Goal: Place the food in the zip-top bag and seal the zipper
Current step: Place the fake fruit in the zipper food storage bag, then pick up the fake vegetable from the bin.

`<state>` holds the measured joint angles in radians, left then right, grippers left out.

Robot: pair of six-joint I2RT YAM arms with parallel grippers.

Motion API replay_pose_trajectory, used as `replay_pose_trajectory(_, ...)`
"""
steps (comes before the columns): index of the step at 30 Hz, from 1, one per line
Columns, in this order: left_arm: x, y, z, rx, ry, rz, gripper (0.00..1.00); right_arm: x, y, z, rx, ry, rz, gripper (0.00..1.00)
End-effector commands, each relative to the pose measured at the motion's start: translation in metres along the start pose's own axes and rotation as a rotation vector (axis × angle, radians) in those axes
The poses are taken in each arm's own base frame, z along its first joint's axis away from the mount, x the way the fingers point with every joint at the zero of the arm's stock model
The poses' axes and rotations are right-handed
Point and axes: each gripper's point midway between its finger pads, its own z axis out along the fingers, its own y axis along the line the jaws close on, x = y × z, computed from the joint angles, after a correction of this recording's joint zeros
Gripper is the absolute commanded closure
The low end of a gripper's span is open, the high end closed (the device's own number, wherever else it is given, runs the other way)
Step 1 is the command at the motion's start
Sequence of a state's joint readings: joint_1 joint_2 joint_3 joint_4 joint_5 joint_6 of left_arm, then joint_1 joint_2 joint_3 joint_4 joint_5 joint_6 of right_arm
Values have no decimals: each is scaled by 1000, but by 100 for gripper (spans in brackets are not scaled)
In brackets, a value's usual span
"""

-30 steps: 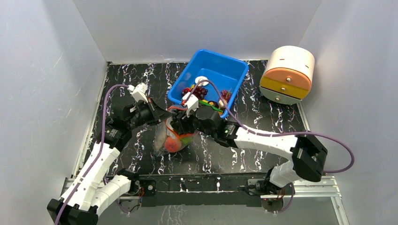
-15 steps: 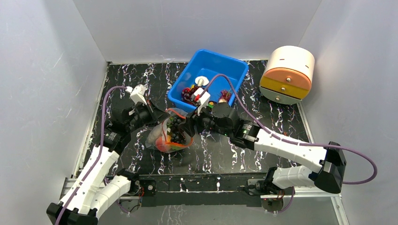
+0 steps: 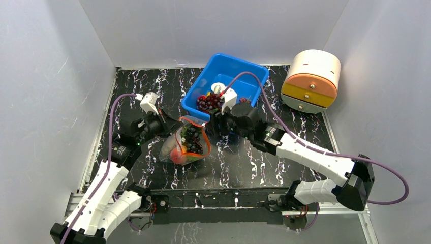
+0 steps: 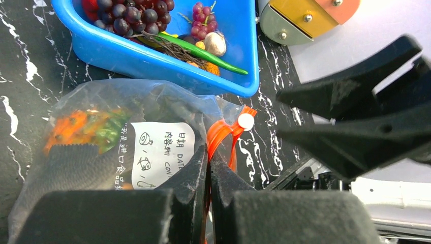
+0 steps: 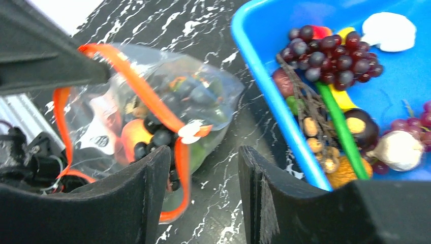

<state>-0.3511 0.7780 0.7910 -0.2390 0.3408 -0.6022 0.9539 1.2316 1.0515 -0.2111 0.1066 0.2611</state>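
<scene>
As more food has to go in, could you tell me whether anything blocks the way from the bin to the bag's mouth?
Nothing visible does. The left gripper holds the zip-top bag by its zipper, mouth open. Only the blue bin's near wall lies between it and the remaining food; the open, empty right gripper hovers there.

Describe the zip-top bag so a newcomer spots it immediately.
Start at the blue bin on the black marbled table. Just nearer the arms, off its left corner, is the zip-top bag. Only it is clear plastic with an orange-red zipper.
</scene>
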Motion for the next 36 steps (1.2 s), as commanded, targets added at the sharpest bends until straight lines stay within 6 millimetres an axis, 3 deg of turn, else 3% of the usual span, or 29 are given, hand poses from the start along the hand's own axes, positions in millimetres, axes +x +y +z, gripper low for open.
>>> replay_pose_trajectory(1, -18, -8, -7, 25, -77, 119, 100, -51, -37, -3, 113, -69, 42, 52)
replay_pose_trajectory(4, -21, -3, -10, 0, -89, 177, 100, -56, -63, 3, 182, -25, 6, 53)
replay_pose_trajectory(9, -17, 4, -11, -15, -86, 254, 100, -42, -120, 13, 353, 114, -27, 58)
replay_pose_trajectory(14, -8, 14, -10, -29, -63, 296, 100, -34, -158, 19, 486, 178, -40, 59)
replay_pose_trajectory(20, 3, 19, -11, -16, -61, 309, 100, -29, -185, 43, 545, 221, -57, 59)
replay_pose_trajectory(29, 6, 22, -8, -17, -49, 330, 100, -37, -209, 112, 515, 73, 131, 57)
replay_pose_trajectory(33, 5, 21, -8, -13, -57, 332, 100, -40, -215, 140, 503, 7, 302, 48)
replay_pose_trajectory(36, 5, 22, -7, -14, -56, 334, 100, -29, -219, 159, 505, -11, 394, 41)
